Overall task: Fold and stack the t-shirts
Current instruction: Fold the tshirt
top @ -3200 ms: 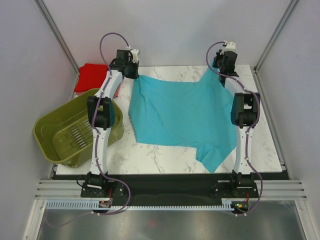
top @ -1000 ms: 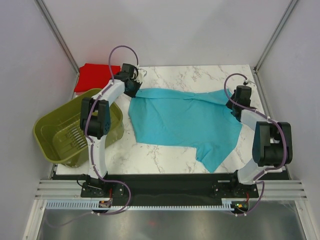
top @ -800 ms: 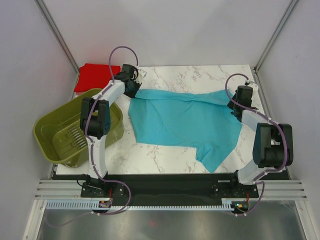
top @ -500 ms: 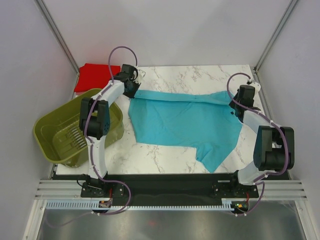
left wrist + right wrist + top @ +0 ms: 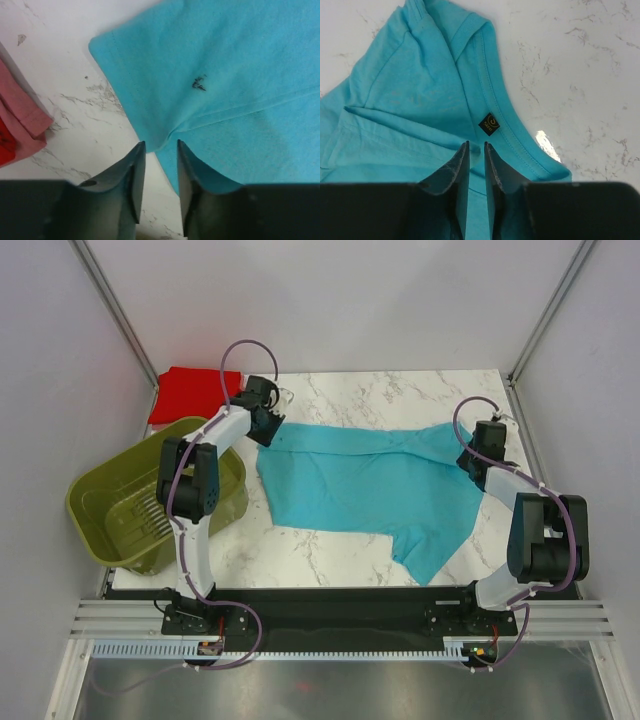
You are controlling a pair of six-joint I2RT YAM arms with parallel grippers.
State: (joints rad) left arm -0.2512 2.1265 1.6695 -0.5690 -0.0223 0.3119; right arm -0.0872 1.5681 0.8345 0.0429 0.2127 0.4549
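Note:
The turquoise t-shirt (image 5: 370, 480) lies across the marble table (image 5: 380, 390), its far part folded toward me. My left gripper (image 5: 270, 423) sits low at the shirt's far-left corner. In the left wrist view its jaws (image 5: 161, 145) stand apart, with a pinched ridge of turquoise cloth (image 5: 225, 75) just past the tips and bare table showing between them. My right gripper (image 5: 474, 454) rests on the collar end. Its jaws (image 5: 476, 145) are only slightly apart, over a small ridge of cloth (image 5: 420, 90) below the black neck label (image 5: 491, 123). The red t-shirt (image 5: 185, 395) lies folded at the far left.
An olive-green slotted basket (image 5: 140, 505) stands on the table's left side, beside the left arm. The red cloth's edge (image 5: 10, 135) shows at the left of the left wrist view. Grey walls close in the back and sides.
Both arms have drawn the shirt's far edge a little nearer and settled lower. Both pairs of jaws have parted, the left more than the right, leaving the cloth on the table.

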